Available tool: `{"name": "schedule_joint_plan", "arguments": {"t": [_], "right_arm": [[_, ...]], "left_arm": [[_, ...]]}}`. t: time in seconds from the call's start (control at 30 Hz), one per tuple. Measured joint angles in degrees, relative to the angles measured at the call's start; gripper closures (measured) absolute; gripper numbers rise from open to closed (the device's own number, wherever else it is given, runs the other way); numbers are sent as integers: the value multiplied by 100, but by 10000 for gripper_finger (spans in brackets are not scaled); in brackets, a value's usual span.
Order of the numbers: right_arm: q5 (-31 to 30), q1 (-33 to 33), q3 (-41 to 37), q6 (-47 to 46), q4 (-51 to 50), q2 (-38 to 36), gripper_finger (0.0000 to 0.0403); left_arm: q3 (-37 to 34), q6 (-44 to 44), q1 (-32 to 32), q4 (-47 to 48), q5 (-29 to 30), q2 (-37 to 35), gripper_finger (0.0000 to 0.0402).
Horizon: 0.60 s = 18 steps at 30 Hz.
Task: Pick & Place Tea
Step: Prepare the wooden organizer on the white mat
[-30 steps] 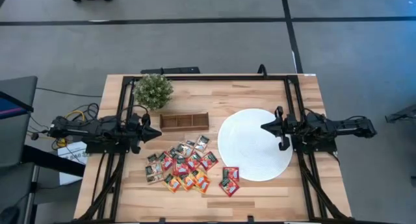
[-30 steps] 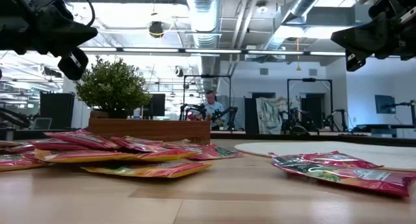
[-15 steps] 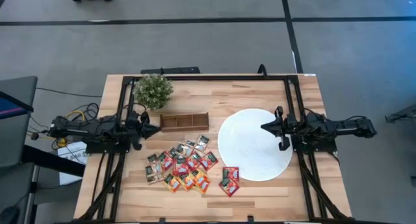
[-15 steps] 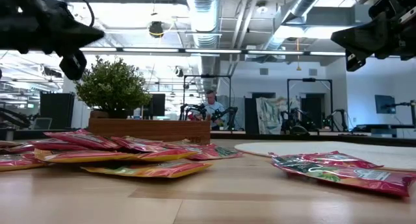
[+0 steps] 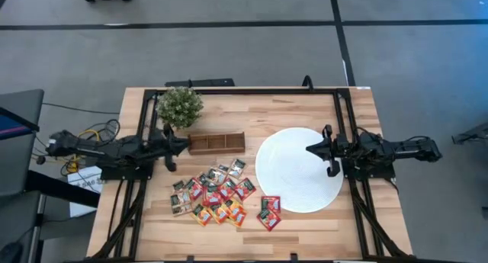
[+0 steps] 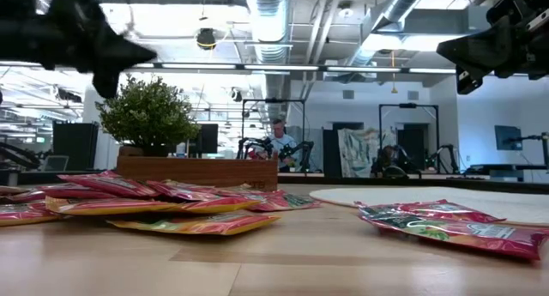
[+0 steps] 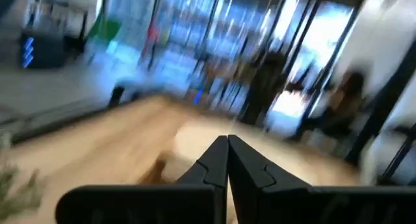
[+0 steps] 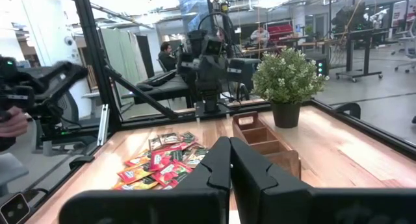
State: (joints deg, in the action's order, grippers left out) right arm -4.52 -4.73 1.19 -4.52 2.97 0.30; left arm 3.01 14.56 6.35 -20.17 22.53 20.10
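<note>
Red, orange and green tea sachets (image 5: pixel 212 193) are lying in a loose heap on the bare wood near the front edge of the tabletop (image 5: pixel 305 221), left of centre, with a pair of sachets (image 5: pixel 268 211) sitting apart just beside the front rim of the white plate (image 5: pixel 284 149). Nothing is resting on the plate, and the wooden tray (image 5: pixel 216 142) near the plant (image 5: pixel 180 106) is showing empty compartments, so as far as I can judge the task is not yet begun: every sachet is waiting to be picked up. The left hand (image 5: pixel 181 143) is hovering above the left side of the tabletop, just beside the tray's left end, its fingers pressed together and holding nothing. The right hand (image 5: pixel 311 149) is hanging over the plate toward the right edge, fingers likewise closed together and empty. Either hand is needing to open and descend before any sachet is being lifted.
</note>
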Motion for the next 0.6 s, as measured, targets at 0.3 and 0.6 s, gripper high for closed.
{"name": "schedule_joint_plan", "arguments": {"t": [0.3,0.6], "right_arm": [[-1,0,0,1,1,-1,403],[0,0,0,0,-17,-1,403]], "left_arm": [[2843,-645,-15,1591,484,4116,378],[6709,-584,-574,6048,701,6858,270]]}}
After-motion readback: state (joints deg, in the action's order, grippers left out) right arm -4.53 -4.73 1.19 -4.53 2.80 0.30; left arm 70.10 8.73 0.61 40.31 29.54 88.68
